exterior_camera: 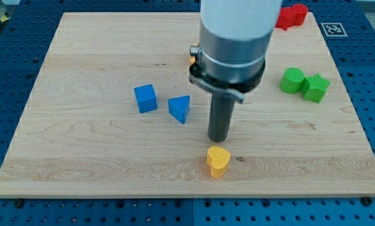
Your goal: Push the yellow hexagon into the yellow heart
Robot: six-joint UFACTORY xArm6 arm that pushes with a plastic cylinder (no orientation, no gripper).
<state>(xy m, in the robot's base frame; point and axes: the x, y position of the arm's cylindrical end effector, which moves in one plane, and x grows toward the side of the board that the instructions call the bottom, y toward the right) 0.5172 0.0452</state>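
The yellow heart point(217, 161) lies near the board's bottom edge, at the middle of the view. My tip point(219, 139) stands just above it in the view, a small gap away and not touching it. The yellow hexagon does not show as a whole. Only a small yellow-orange sliver point(191, 59) peeks out at the left edge of the arm's grey body, and its shape cannot be made out. The arm's body hides the board behind it.
A blue cube point(145, 98) and a blue triangular block point(180, 108) lie left of my tip. Two green blocks point(293, 80) point(315, 86) touch each other at the right. A red block point(291, 16) sits at the top right. The wooden board point(81, 157) lies on a blue perforated table.
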